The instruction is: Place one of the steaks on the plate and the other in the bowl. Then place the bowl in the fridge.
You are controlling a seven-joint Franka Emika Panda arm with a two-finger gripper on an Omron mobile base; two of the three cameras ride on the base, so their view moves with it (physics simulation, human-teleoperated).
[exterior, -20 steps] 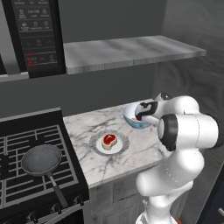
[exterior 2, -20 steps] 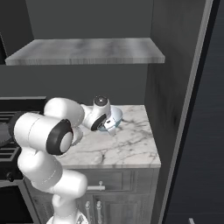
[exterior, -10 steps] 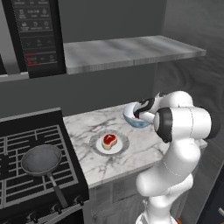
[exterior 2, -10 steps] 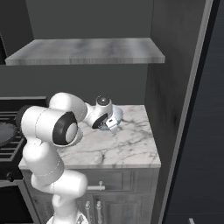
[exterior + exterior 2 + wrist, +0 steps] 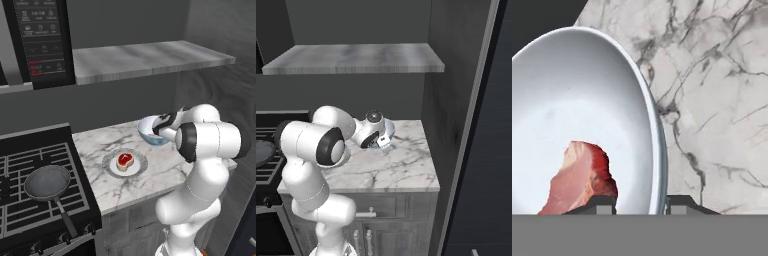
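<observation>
Hand view: your gripper (image 5: 641, 202) straddles the bowl (image 5: 577, 100) rim at six o'clock, one fingertip inside, one outside, jaws narrowed around the wall; whether they already pinch it you cannot tell. The bowl body and steak (image 5: 579, 180) lie toward ten o'clock.

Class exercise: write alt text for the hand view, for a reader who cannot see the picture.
Close view down into a white bowl holding a pink and red raw steak, with the bowl's rim running between the gripper's two dark fingertips. Beside the bowl lies a grey-veined marble counter.
</observation>
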